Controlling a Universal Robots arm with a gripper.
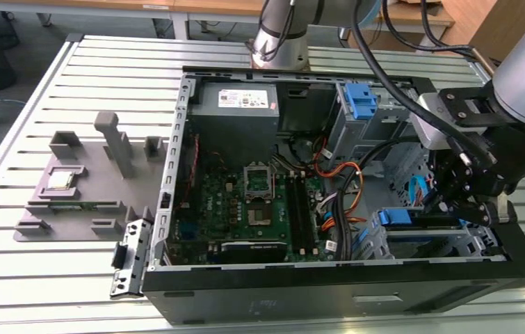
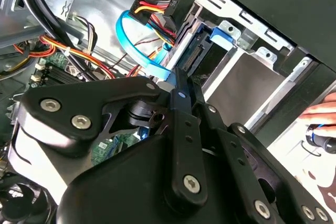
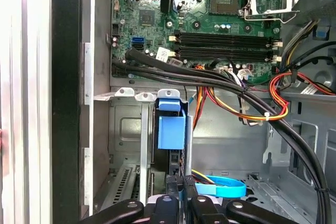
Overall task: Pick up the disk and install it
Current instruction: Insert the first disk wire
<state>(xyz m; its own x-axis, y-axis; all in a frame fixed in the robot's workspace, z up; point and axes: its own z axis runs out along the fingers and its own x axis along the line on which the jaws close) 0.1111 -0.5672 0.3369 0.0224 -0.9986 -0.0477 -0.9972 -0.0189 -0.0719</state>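
1. The setting is identified as a robotics laboratory.
2. A robot arm [image 1: 279, 38] is mounted at a slatted metal table [image 1: 21, 271].
3. An opened computer case [image 1: 336, 296] is laid on the table, beside a grey fixture [image 1: 76, 209] in which parts are held.
4. Wooden desks [image 1: 211, 5] are seen behind.
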